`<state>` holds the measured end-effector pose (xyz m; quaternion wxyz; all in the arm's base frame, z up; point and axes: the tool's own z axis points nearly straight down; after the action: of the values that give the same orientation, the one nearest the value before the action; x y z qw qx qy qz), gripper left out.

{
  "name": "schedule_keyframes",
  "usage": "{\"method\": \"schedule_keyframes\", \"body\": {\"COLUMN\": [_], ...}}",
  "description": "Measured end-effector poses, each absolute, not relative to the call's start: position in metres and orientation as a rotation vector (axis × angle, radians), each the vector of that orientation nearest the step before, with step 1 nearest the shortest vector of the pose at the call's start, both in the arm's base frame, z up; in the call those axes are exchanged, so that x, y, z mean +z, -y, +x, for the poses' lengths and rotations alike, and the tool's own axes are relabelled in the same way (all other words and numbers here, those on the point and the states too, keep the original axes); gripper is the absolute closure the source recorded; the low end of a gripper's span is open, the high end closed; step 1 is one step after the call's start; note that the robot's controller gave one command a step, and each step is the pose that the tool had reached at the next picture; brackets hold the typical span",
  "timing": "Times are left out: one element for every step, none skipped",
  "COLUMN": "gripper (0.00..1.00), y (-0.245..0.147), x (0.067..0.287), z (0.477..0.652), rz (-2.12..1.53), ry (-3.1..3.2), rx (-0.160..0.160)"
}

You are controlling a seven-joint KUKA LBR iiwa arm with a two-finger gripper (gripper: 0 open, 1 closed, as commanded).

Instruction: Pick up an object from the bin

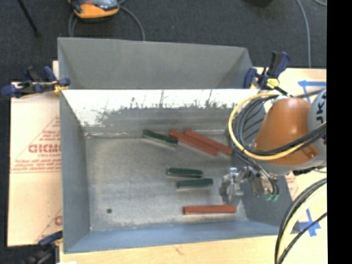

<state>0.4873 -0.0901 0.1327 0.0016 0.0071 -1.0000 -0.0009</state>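
Red stick's [209, 209] right end beside fingers [228, 188]

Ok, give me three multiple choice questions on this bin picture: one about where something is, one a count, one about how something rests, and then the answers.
1. Where in the bin is the hand?
A) by the left wall
B) near the right wall
C) at the middle of the far wall

2. How many dark green sticks lie on the floor?
A) one
B) three
C) five

3. How does the red stick nearest the view's bottom wall rest?
A) standing on end
B) leaning on the left wall
C) lying flat on the floor

Answers:
1 B, it hangs over the floor's right end.
2 B, one lies toward the far wall and two in the middle.
3 C, its whole length rests on the floor.
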Motion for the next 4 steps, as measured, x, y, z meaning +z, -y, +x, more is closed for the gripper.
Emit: {"method": "schedule_keyframes", "body": {"gripper": [1.0,0.0,0.0,1.0], "y": [0.112,0.134,0.134,0.079], "x": [0.2,0.125,0.128,0.075], "z": [0.478,0.525,0.525,0.538], "rz": [0.069,-0.067,-0.063,-0.021], "ry": [3.139,3.141,3.146,3.146], "rx": [0.001,-0.002,0.002,0.001]}}
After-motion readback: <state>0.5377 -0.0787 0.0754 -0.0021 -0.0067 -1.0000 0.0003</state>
